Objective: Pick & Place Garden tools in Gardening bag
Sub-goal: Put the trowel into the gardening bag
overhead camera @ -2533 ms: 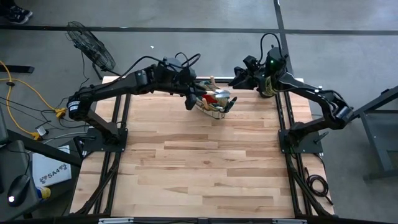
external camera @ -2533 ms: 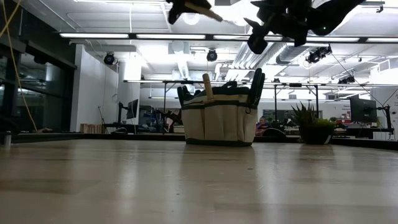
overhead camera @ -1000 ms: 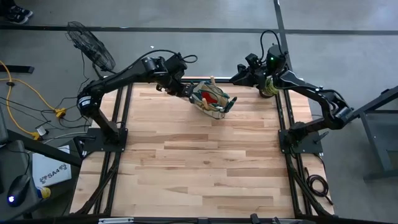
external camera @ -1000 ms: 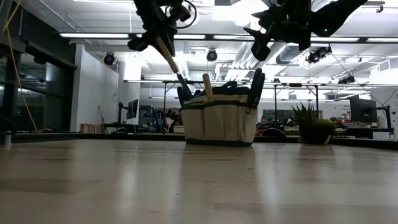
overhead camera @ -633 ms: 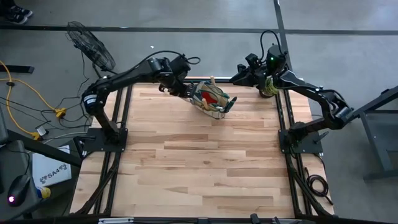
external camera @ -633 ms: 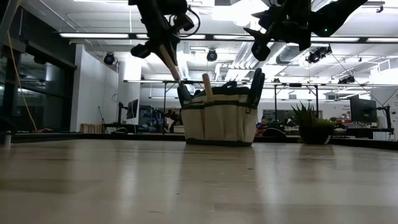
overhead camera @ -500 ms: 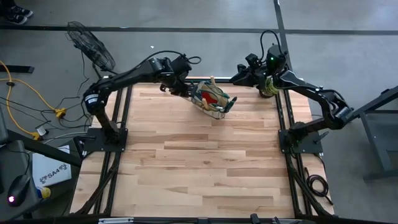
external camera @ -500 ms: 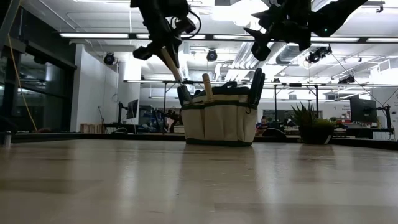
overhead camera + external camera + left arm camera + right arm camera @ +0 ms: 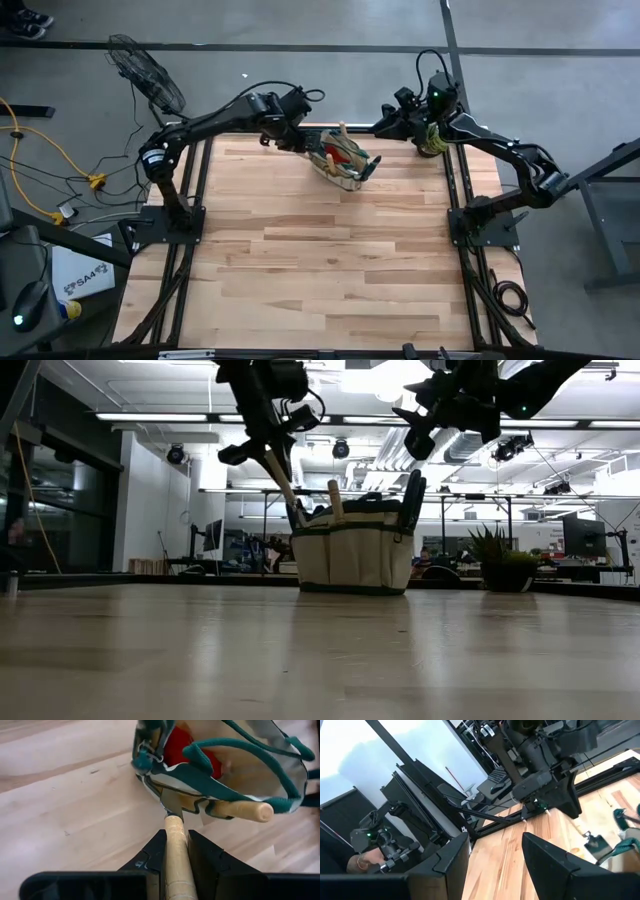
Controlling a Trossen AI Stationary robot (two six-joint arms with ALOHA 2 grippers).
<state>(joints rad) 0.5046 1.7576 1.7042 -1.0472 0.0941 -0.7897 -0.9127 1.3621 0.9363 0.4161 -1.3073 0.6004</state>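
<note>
We see even overhead light in the high view, the table (image 9: 330,260) bright with only faint shadows. In the low view, ceiling strip lights (image 9: 330,422) glare against us, so the arms turn to silhouettes and the near tabletop blurs into a soft sheen. In the left wrist view the wooden handle (image 9: 176,865) close to the lens is soft and the gardening bag (image 9: 235,765) sharper. The right wrist view is hazy, its window area (image 9: 355,750) blown white
</note>
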